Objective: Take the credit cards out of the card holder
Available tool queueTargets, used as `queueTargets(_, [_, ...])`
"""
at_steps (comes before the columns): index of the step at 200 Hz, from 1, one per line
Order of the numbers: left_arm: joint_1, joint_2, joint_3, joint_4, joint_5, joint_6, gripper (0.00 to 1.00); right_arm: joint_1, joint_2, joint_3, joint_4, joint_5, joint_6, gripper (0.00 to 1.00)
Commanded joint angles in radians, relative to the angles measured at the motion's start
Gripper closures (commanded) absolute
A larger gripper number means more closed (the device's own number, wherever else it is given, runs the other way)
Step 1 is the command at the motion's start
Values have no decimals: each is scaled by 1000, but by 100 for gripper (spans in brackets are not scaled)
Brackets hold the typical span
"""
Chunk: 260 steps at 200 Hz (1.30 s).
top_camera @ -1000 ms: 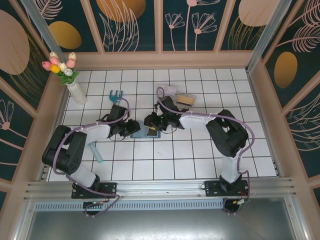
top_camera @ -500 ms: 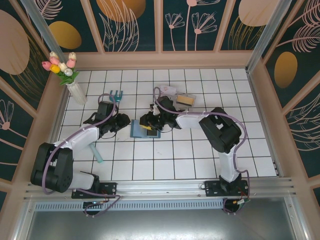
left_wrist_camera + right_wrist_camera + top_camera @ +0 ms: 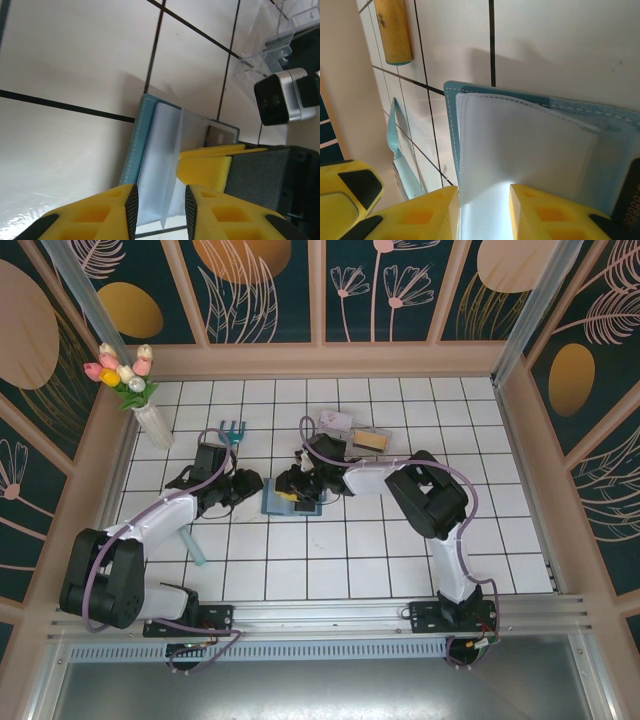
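Note:
The card holder (image 3: 272, 502) lies open on the white tiles, teal edge (image 3: 134, 150) outside and pale pocket leaves (image 3: 520, 145) inside. A dark credit card (image 3: 220, 136) sits in a pocket on its far half, and its embossed digits show at the right wrist view's edge (image 3: 632, 200). My right gripper (image 3: 292, 488) is down over the holder, jaws apart (image 3: 485, 210), with the pale leaf under the gap. My left gripper (image 3: 248, 487) hovers at the holder's left edge, jaws apart (image 3: 160, 210), looking along a raised leaf. One right finger (image 3: 207, 170) rests on the holder.
A clear plastic box (image 3: 365, 437) stands just behind the right arm. A small blue rake (image 3: 232, 428) and a vase of tulips (image 3: 150, 410) are at the back left. A pale blue tool (image 3: 192, 545) lies near the left arm. A wooden handle (image 3: 392, 30) lies beyond the holder.
My left gripper pulled back leftward off the card holder, whose left edge now lies uncovered. The right gripper edged slightly left and stays over the holder.

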Motion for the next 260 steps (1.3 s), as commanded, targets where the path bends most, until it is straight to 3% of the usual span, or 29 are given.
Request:
queueTargets(1, [1,-20,-19,27,67,-12,67,4,-5,20,-5,9,-6,64])
queueTargets(28, [-7,-20,-18,43,87,-16,67,2,-40,-23,37,21,-1,52])
queueTargets(42, [-20,-16,-7,42,96,-10,67,-1,-54,-47,56,23,9,51])
queueTargets(98, [-101,42,29,62,70,-26,76,-17,-118,-81,38,60,13,69])
queueTargets(150, [-147,100,66,94,72,-42,84,-21,-232,-121,-70,188,-11,79])
queueTargets(222, [-218,177,165,70,53,-41,82,-33,-259,-168,-193,329,-10,80])
queueTargets(260, [-275,246,207,66,-8,-56,82,-32,-239,-151,-279,409,17,79])
